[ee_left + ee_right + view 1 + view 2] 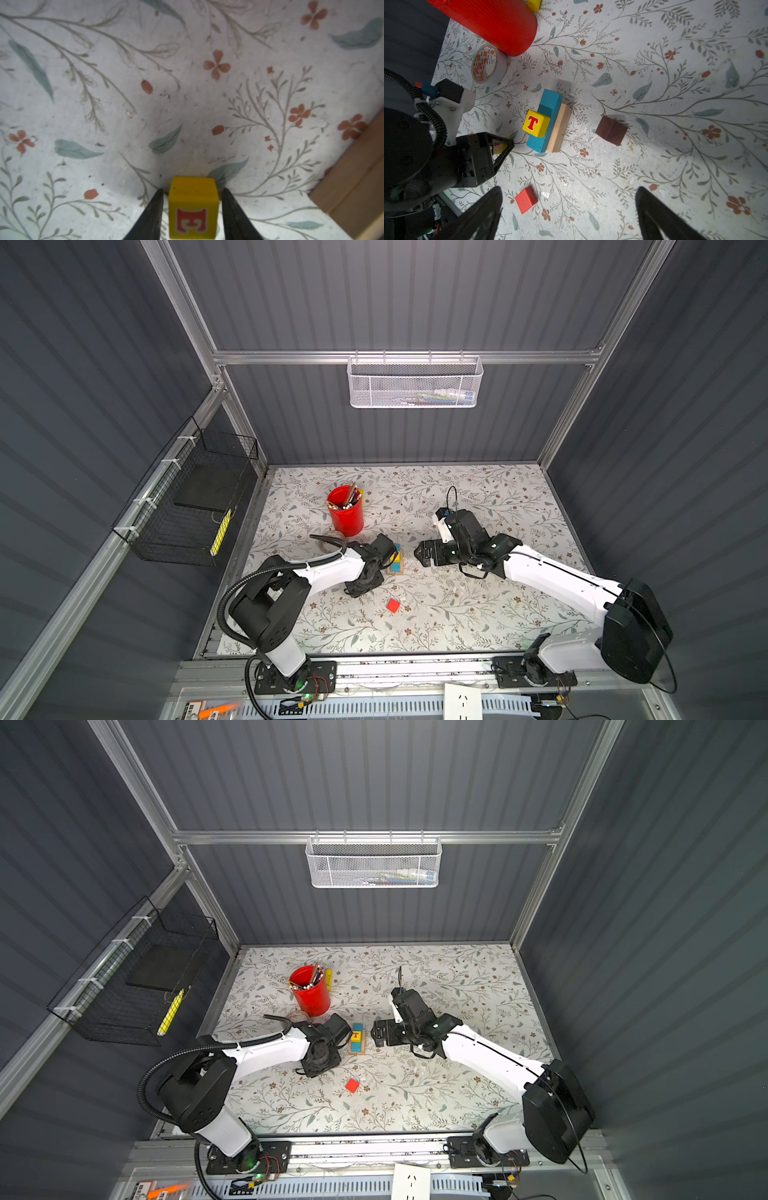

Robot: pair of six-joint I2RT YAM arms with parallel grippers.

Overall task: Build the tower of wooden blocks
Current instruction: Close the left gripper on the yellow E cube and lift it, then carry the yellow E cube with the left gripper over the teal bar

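Observation:
A yellow cube with a red letter E point(192, 207) sits between the fingers of my left gripper point(192, 191). The jaws stand close on either side of it, with a thin gap showing on each side. Just right of it stands the tower point(550, 122): tan planks point(559, 128), a blue plank point(548, 104) on them, and a yellow T cube point(536, 123) on top. It shows in both top views point(395, 560) point(357, 1039). My right gripper point(569, 189) hovers wide open and empty beside the tower point(417, 553). A red cube point(393, 605) and a dark brown roof piece point(611, 130) lie loose on the mat.
A red cup of pencils point(345, 510) stands behind the left gripper, with a tape roll point(485, 64) at its foot. A white mesh basket point(415, 383) hangs on the back wall and a black wire basket point(195, 506) on the left wall.

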